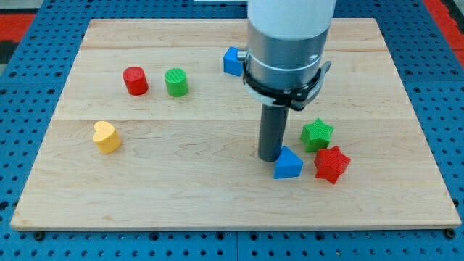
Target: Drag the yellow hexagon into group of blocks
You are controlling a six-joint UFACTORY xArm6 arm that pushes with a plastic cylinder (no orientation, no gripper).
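A yellow block [106, 136], rounded like a heart, lies alone at the view's left on the wooden board [181, 196]. My tip [270, 158] is far to its right, touching the left side of a blue triangular block [288, 163]. A red star block [332, 164] and a green star block [317, 135] sit just right of that, forming a cluster. A red cylinder [135, 80] and a green cylinder [176, 82] stand side by side at the upper left. A blue block [232, 61] is partly hidden behind the arm [286, 43].
The board rests on a blue pegboard table [29, 109] with red areas at the view's top corners. The arm's wide grey body covers the top middle of the board.
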